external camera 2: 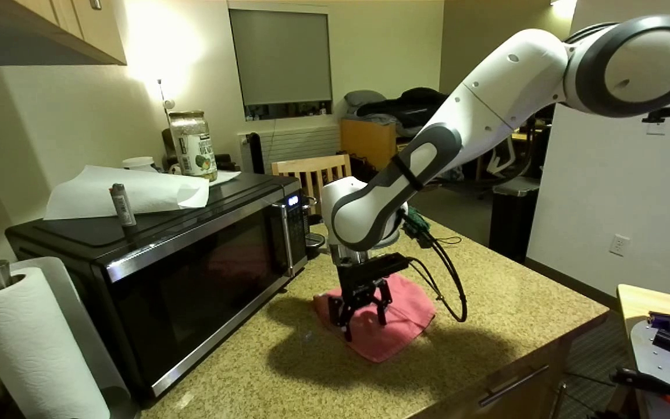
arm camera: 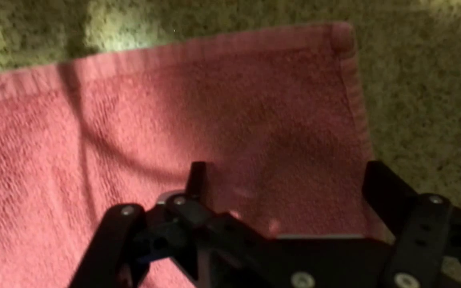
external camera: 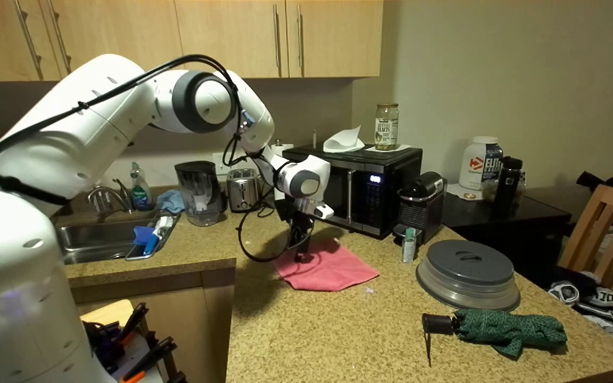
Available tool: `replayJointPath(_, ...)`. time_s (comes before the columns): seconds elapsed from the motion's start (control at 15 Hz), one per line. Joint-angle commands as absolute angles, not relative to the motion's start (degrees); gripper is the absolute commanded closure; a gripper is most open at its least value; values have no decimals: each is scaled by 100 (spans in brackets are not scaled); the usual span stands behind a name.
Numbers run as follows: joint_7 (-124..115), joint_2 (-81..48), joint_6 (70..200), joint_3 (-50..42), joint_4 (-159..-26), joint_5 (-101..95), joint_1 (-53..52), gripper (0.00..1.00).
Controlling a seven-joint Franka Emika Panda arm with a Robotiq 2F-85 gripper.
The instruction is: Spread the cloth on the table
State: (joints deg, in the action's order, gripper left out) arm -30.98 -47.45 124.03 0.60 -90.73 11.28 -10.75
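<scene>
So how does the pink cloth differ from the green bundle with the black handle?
The pink cloth lies mostly flat, while the green bundle is rolled up thick. The bundle has a black handle; the cloth has none. The gripper stands open over the cloth, whereas the bundle lies away from it. Both show fabric and rest on the counter.

- I have the cloth [external camera: 341,271] lying mostly flat: pink-red, soft terry-like pile, hemmed edges, faint ripples, one squarish corner laid out in my wrist view.
- I see it in front of the microwave [external camera 2: 213,291], near the handle end of its door, apart from it.
- My table [external camera: 312,335], a tan, speckled countertop, runs under the microwave and well out ahead.
</scene>
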Motion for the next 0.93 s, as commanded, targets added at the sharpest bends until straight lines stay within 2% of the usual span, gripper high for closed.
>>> replayJointPath(0.0,-3169,-3885,12857,148,-10431,1470,-1063,0)
replayJointPath(0.87,-3174,-2639,14189,270,-12839,2549,-917,0)
